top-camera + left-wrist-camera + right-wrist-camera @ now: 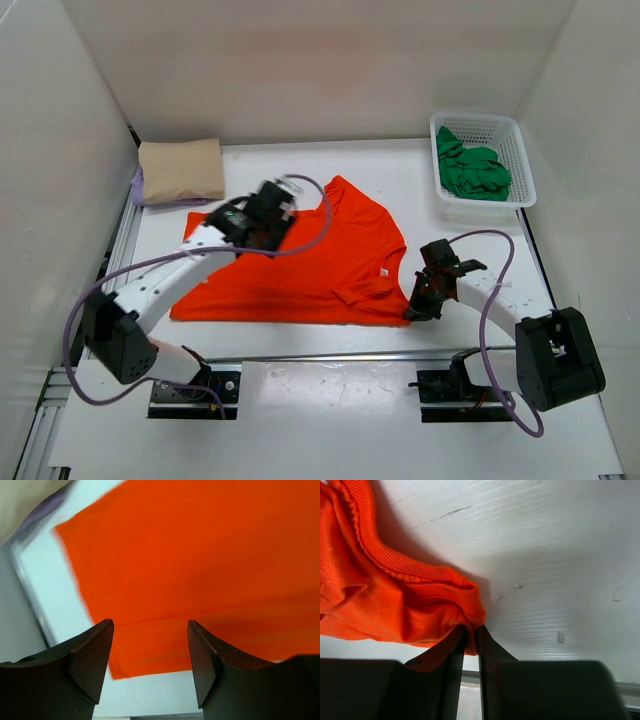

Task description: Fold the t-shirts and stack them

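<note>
The orange-red t-shirt lies spread across the middle of the table, its collar toward the right. My left gripper hovers open over the shirt's upper left part; in its wrist view the orange cloth lies below the empty fingers. My right gripper sits at the shirt's near right corner, shut on a bunched fold of orange cloth beside the ribbed collar. A folded beige t-shirt rests on the lavender t-shirt at the back left. The green t-shirt sits crumpled in the basket.
The white mesh basket stands at the back right corner. White walls close in the table on three sides. A metal rail runs along the near edge in front of the arm bases.
</note>
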### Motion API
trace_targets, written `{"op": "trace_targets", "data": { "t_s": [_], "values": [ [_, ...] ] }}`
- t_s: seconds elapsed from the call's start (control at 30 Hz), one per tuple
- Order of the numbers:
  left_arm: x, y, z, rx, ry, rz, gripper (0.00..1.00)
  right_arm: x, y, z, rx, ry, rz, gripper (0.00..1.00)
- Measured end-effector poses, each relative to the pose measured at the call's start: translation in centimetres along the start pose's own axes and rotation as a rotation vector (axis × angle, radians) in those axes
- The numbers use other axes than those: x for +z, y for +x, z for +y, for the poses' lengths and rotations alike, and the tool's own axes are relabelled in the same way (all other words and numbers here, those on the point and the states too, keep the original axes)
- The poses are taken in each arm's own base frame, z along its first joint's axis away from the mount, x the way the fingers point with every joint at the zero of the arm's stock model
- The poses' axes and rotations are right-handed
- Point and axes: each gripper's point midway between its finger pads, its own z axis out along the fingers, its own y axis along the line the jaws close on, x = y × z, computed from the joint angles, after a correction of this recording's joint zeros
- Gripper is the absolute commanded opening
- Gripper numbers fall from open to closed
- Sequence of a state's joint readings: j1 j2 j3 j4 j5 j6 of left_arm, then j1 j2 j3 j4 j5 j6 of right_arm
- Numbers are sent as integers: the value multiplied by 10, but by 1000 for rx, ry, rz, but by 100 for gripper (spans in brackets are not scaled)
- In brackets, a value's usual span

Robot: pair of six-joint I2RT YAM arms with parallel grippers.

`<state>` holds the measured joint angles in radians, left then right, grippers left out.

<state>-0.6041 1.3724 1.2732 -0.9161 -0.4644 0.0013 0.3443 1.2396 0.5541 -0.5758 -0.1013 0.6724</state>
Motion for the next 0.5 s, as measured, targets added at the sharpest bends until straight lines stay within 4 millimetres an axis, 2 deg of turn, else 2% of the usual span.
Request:
{"op": "trace_targets", "data": {
  "t_s": [0.13,0.27,0.4,0.5],
  "values": [
    [4,-2,-91,215,155,22,72,1,1,4,9,-20,10,15],
    [16,11,-163,367,264,82,72,2,2,6,22,-37,14,10],
    [21,16,-216,437,364,107,72,2,3,7,29,-47,10,8],
    [16,19,-245,470,430,103,70,2,3,7,28,-53,0,8]
  ]
}}
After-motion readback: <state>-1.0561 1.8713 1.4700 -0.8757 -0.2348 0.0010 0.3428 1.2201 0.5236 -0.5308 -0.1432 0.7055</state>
